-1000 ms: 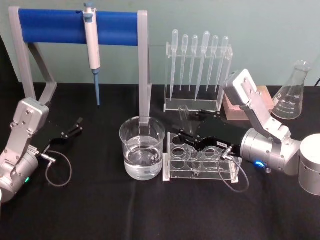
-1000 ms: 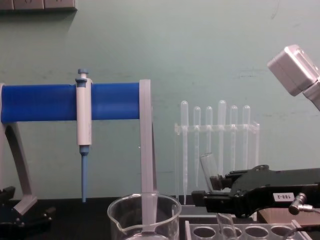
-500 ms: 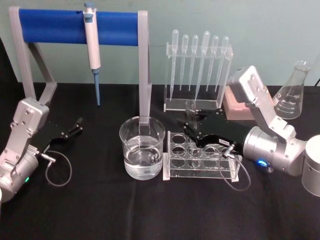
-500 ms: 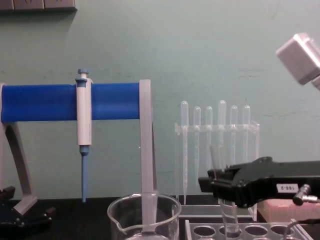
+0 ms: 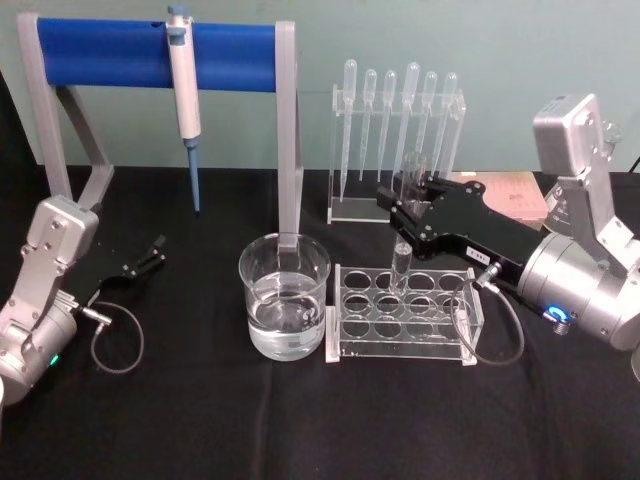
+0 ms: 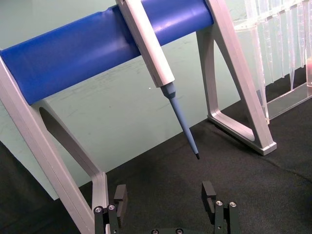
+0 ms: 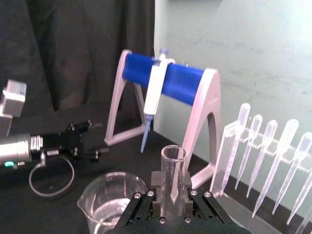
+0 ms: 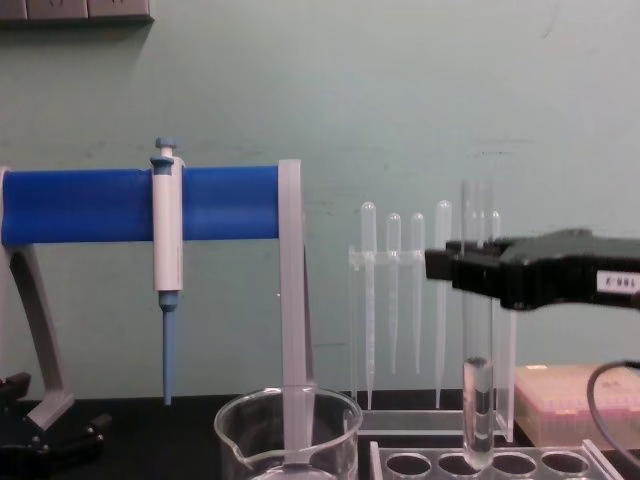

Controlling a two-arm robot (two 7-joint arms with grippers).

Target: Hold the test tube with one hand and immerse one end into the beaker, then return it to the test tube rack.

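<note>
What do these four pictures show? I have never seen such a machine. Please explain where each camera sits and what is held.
This is a robot with two arms, each ending in a claw. One picture is taken from its head, looking down. One is taken from its chest, seeing things from the side. The other two come from its wrists. On the black table stand a part-full beaker, a clear rack with round holes and a row of thin pipettes. A pipettor hangs on a blue bar. The right claw is shut on a glass tube, held upright with its round end at the rack's top. The left claw sits open on the left side, holding nothing.
</note>
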